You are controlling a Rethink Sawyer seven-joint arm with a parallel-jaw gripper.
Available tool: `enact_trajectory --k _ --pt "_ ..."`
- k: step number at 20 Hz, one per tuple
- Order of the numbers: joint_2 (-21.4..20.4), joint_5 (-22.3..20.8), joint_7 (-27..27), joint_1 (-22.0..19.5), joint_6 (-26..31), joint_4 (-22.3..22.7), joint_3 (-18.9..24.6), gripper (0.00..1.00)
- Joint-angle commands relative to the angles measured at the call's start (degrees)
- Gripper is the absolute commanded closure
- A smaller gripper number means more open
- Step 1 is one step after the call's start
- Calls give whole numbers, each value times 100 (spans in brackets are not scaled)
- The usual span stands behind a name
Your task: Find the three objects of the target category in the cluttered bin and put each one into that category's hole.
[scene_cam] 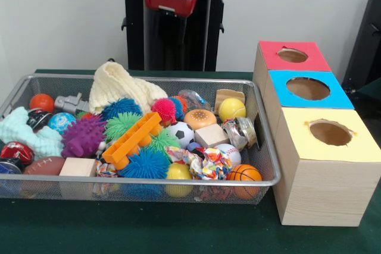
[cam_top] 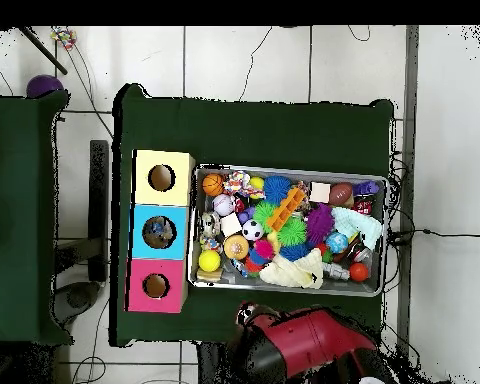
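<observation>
A wire mesh bin (scene_cam: 262, 147) sits on the green table (scene_cam: 149, 230), filled to the rim with small toys, and beside it, touching or nearly touching its short side, stands a wooden box row with three coloured tops: a yellow-topped box (scene_cam: 324, 165) nearest the table's front edge, a blue-topped box (scene_cam: 306, 90) in the middle and a pink-topped box (scene_cam: 292, 56) toward the far edge, each with a round hole in its lid. Along the bin's front wall lie a mini basketball (scene_cam: 244, 175), a yellow ball (scene_cam: 178, 172), a blue spiky ball (scene_cam: 144, 163), a wooden block (scene_cam: 77, 166) and a brown football (scene_cam: 43, 165). Further in are an orange plastic ladder-like toy (scene_cam: 132, 140) lying diagonally, a soccer ball (scene_cam: 180, 133), a baseball (scene_cam: 228, 154), a purple spiky ball (scene_cam: 82, 136), a second yellow ball (scene_cam: 231, 109) near the box-side wall, a small orange ball (scene_cam: 41, 102) in the far corner away from the boxes, and a cream knitted cloth (scene_cam: 119, 87) draped over the far wall. The robot arm (cam_top: 304, 345) is drawn back beyond the table's edge on the pedestal side, clear of the bin; its end is seen only as a red and black mass, and whether the fingers are wide or narrow cannot be told.
</observation>
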Motion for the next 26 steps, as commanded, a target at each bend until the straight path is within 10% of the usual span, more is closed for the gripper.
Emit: enact_trajectory --k 1,26 --pt "531 -228 -1057 146 484 -1249 737 0" --pt "1568 -596 -1363 709 568 -2298 1205 0"
